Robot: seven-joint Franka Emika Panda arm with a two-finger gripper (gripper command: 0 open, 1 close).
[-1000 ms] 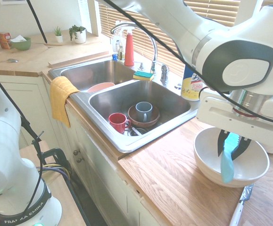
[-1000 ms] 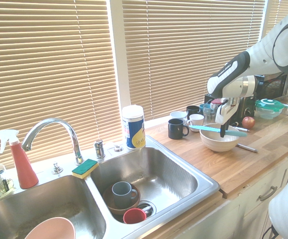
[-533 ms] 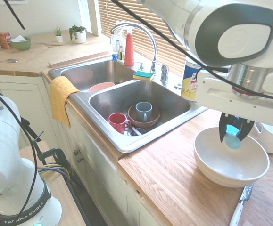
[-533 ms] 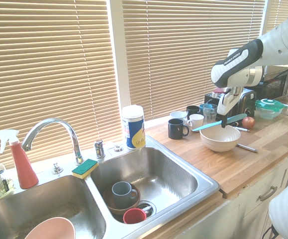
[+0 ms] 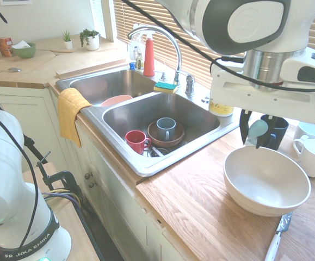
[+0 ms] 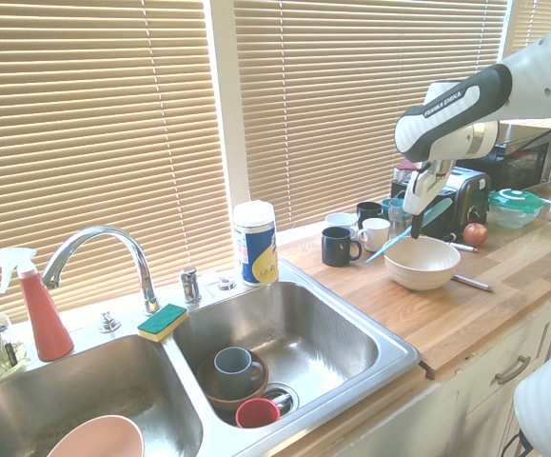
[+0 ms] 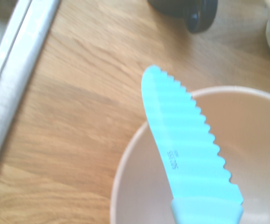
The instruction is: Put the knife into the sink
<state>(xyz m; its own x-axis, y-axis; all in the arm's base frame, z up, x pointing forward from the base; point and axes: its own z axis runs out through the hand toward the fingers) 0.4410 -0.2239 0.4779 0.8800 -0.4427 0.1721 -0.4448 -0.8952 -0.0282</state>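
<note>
Running along under the window blinds, the wooden bench (image 5: pixel 201 201) carried everything. The sink (image 6: pixel 351 367) sat in it with its two steel basins, and in the nearer basin lay a brown bowl (image 5: pixel 158 137) with a grey mug (image 5: pixel 166 128) in it and a red mug (image 5: pixel 136 141) beside them. A yellow cloth (image 5: pixel 70 111) hung over the sink's front edge. To one side of the sink stood a big white bowl (image 5: pixel 266 186) on the wood, with a dark mug (image 6: pixel 336 246) and white cups (image 5: pixel 312 155) near it. Above the bowl's rim on the sink side hung the hand (image 5: pixel 257 130), its fingers pressed together on the knife (image 6: pixel 401 235), pinching it near its middle. The knife was clear of the bowl, slanting down toward the sink but not yet over it; the wrist view showed its wavy edge (image 7: pixel 204 135) crossing the bowl's rim.
</note>
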